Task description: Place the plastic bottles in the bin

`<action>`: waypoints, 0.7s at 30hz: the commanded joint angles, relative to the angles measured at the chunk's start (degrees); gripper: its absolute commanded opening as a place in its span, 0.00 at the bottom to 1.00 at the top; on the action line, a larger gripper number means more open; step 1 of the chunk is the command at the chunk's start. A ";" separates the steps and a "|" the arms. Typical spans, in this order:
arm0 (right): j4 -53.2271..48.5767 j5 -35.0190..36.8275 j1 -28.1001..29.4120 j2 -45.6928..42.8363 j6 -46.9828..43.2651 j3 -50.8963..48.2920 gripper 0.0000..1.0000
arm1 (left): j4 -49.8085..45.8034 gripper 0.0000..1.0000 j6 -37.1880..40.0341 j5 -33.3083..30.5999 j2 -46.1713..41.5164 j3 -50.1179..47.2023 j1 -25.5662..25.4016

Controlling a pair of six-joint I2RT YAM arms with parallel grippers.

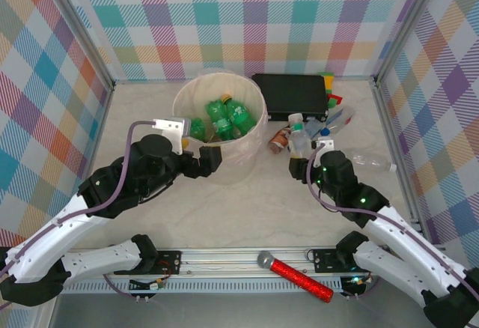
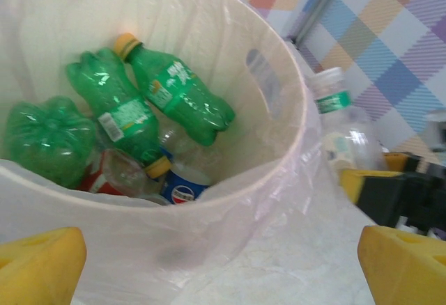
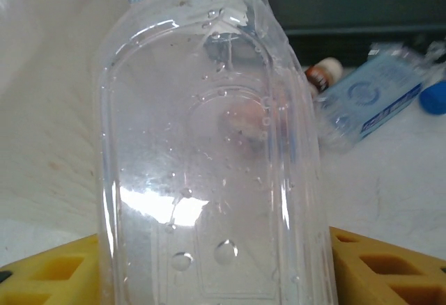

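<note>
The bin (image 1: 239,159) stands at the table's middle, a pale round bucket (image 2: 230,207) holding green bottles (image 1: 224,118) (image 2: 178,92) and a blue-label bottle (image 2: 182,188). My left gripper (image 1: 212,159) (image 2: 223,263) is open against the bin's near wall, nothing between its yellow fingers (image 2: 38,263). Right of the bin, my right gripper (image 1: 301,152) (image 3: 216,270) is shut on an upright clear bottle (image 1: 299,135) (image 3: 209,145) with a green neck band. A brown bottle (image 1: 280,141) (image 3: 322,75), a clear blue-label bottle (image 1: 333,118) (image 3: 373,96) and another clear bottle (image 1: 372,162) lie on the table around it.
A flat black box (image 1: 292,94) sits behind the loose bottles at the back. A red glittery microphone (image 1: 296,273) lies on the rail (image 1: 224,257) at the near edge. Plaid walls close in the left, back and right sides.
</note>
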 commanded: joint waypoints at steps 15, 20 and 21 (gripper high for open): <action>-7.62 -10.95 0.34 12.62 -7.96 31.07 0.61 | -2.75 1.00 -0.78 -15.62 -6.31 2.93 -0.45; -9.67 -15.95 0.82 21.21 -8.99 41.49 0.61 | -3.84 1.00 0.29 -16.43 -7.00 3.71 -0.45; -10.21 -16.66 1.09 23.16 -9.16 43.53 0.61 | -3.92 1.00 0.54 -16.60 -7.38 3.75 -0.45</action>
